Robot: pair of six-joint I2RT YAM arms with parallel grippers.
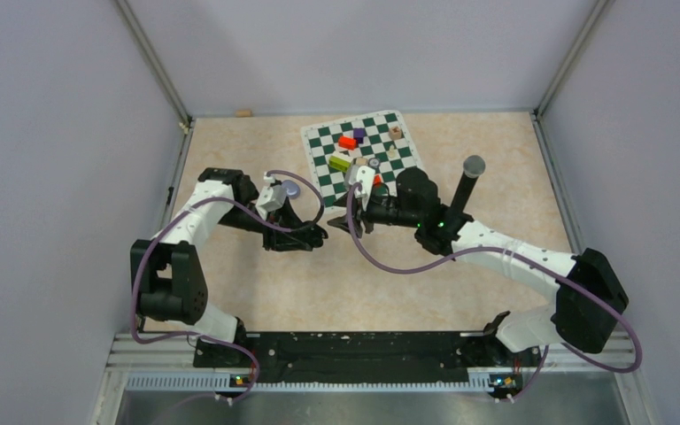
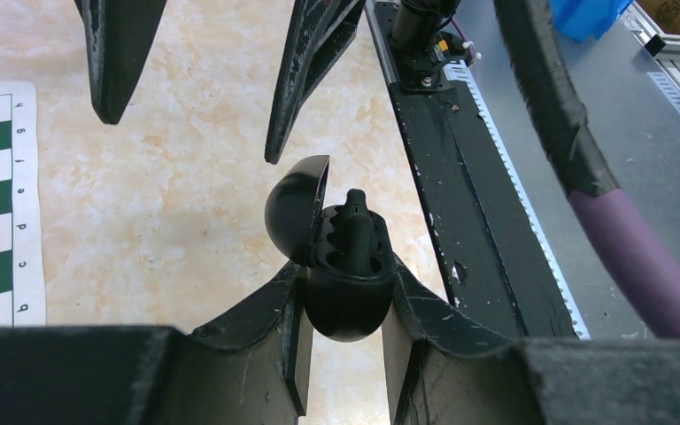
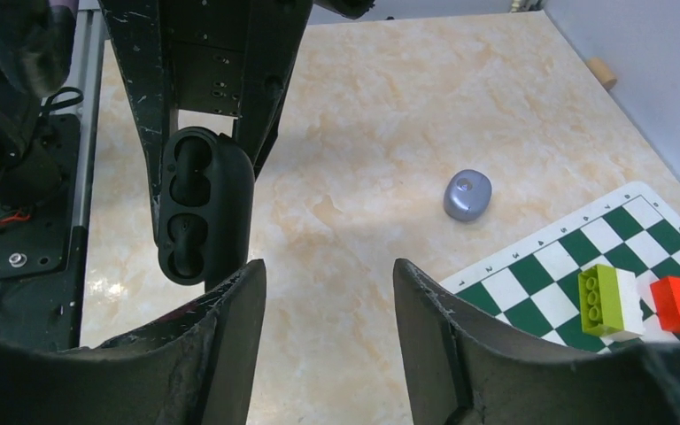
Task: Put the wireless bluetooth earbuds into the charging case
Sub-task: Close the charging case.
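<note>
Two grippers noted: we see left gripper (image 2: pixel 347 270) clamped on the open black charging case (image 2: pixel 345 305); right gripper (image 3: pixel 328 266) spread, holding nothing.

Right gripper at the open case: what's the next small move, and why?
Probably draw the right gripper back from the black charging case: its jaws stand open and empty, a black earbud already sits in one slot, and the left gripper holds the case steady.
</note>
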